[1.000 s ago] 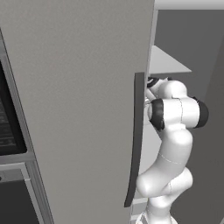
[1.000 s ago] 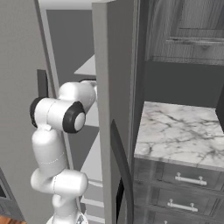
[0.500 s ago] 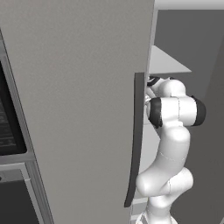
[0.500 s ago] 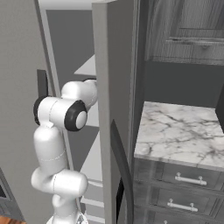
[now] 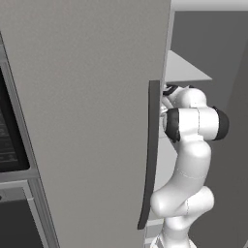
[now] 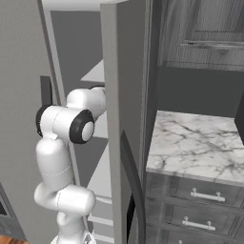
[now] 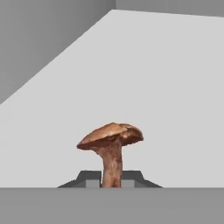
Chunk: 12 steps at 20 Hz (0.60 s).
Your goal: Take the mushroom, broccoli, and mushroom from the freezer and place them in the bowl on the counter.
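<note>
A brown mushroom [image 7: 111, 134] stands upright on a white shelf [image 7: 166, 87] inside the freezer [image 5: 87, 121]. My gripper [image 7: 111, 180] is shut on the mushroom's stem, with one dark fingertip on each side of it. In both base views the white arm [image 5: 191, 123] reaches in through the freezer's open right door, and the hand is hidden behind the door edge. The counter [image 6: 195, 143] lies to the right of the freezer. The broccoli and the bowl are out of view.
The freezer's left door carries a long dark bar handle [image 5: 151, 155] close beside the arm. The right door [image 6: 121, 95] stands edge-on between the arm and the counter. Dark grey drawers [image 6: 205, 195] sit below the counter, an upper cabinet [image 6: 200, 33] above.
The arm's upper joint has drifted slightly left and otherwise holds its pose inside the freezer. The jaws have closed onto the mushroom's stem.
</note>
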Tool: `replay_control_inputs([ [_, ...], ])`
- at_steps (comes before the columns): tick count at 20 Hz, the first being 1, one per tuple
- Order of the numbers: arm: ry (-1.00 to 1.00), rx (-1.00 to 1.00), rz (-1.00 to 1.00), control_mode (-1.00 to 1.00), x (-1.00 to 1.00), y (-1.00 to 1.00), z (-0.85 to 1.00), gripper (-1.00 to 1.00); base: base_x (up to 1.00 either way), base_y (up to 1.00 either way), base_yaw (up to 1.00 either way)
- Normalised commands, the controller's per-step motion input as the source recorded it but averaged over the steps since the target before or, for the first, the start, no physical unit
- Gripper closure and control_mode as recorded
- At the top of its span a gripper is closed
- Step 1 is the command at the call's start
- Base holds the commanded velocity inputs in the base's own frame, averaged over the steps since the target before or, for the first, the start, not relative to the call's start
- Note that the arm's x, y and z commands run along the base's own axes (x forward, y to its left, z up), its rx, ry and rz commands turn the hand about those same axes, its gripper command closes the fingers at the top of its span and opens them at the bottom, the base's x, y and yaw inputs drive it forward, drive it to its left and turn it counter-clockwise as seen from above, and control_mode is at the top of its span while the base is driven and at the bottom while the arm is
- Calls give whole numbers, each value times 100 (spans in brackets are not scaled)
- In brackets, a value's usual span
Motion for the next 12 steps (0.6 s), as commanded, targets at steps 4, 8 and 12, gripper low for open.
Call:
replay_control_inputs([
  [4, 0, 0, 0, -100, -25, 11, -8, 100, 0, 0, 0],
  [8, 0, 0, 0, -100, -31, 14, -5, 100, 0, 0, 0],
  [12, 0, 0, -2, -100, -46, 11, -1, 100, 0, 0, 0],
])
